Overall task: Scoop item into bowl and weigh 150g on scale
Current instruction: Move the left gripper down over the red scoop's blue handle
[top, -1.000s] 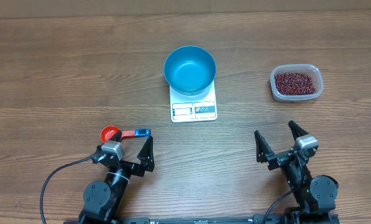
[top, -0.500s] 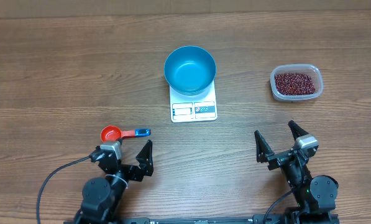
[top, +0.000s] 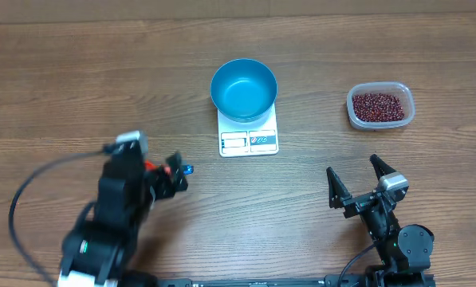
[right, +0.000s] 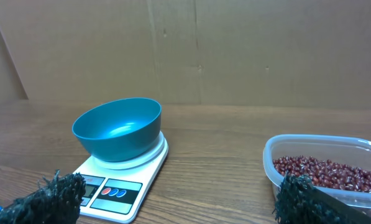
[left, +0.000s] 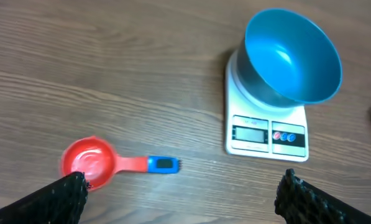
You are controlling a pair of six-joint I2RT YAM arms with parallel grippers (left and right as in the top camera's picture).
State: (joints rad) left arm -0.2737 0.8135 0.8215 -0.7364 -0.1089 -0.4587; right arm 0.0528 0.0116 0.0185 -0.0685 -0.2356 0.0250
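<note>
Having risen over the red scoop [left: 89,165], the left pincer [left: 184,198] hangs spread; the right pincer [top: 355,178] is unchanged, spread too.

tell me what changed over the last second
The left arm swung forward and rose over the red scoop, so the left gripper, open, now hangs above it, holding nothing. The right gripper, bowl, scale, and tub of beans stayed put.

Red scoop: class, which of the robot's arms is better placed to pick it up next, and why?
Left. The open left gripper hovers over the red scoop; the open right gripper is on the far side, nearer the bean tub.
</note>
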